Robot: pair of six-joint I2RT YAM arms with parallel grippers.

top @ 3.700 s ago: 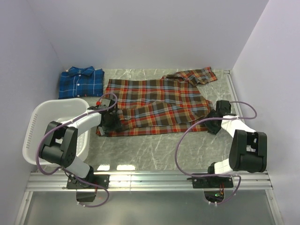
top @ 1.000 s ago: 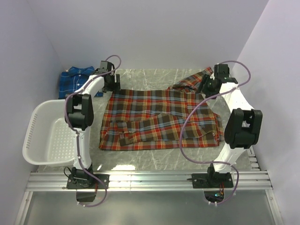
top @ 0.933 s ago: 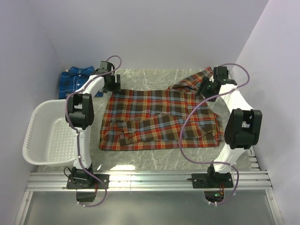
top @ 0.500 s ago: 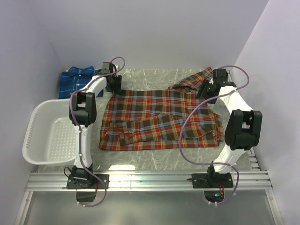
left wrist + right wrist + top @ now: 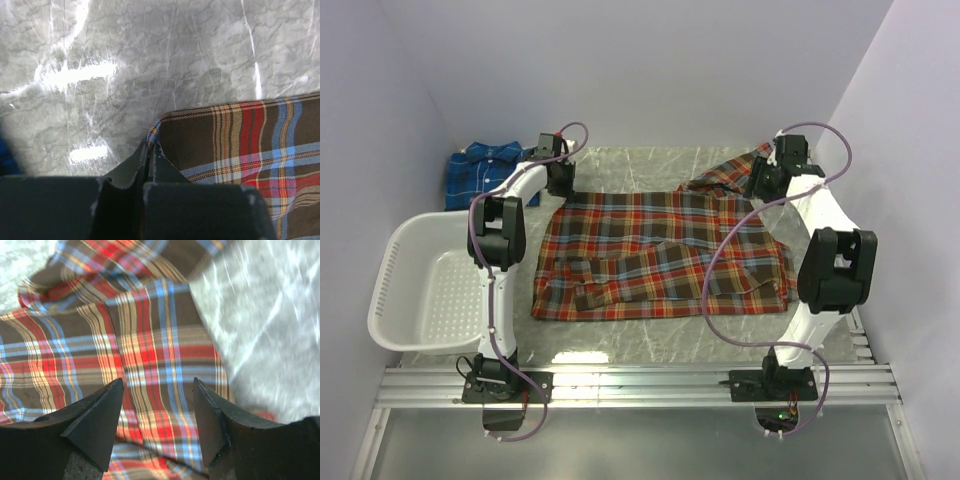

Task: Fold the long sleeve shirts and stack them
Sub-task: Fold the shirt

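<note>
The red-orange plaid long sleeve shirt (image 5: 660, 240) lies spread flat across the table, one sleeve folded over its front and the other bunched at the far right (image 5: 735, 165). My left gripper (image 5: 558, 180) is at the shirt's far left corner, shut on the cloth edge (image 5: 152, 137), with the jaws pressed together around it (image 5: 150, 146). Over the far right part of the shirt (image 5: 140, 325) hangs my right gripper (image 5: 760, 184), open, its fingertips (image 5: 157, 387) apart with only plaid cloth below. The blue plaid shirt (image 5: 480, 172) lies folded at the far left.
A white slotted basket (image 5: 405, 300) stands at the near left beside the left arm. Grey marbled tabletop (image 5: 640, 335) shows in front of the shirt. Walls close off the back and both sides. A metal rail (image 5: 640, 385) runs along the near edge.
My left gripper has shut on the red shirt's far left corner. The right gripper shifted slightly toward the back over the far right of the shirt, its jaws a touch wider.
</note>
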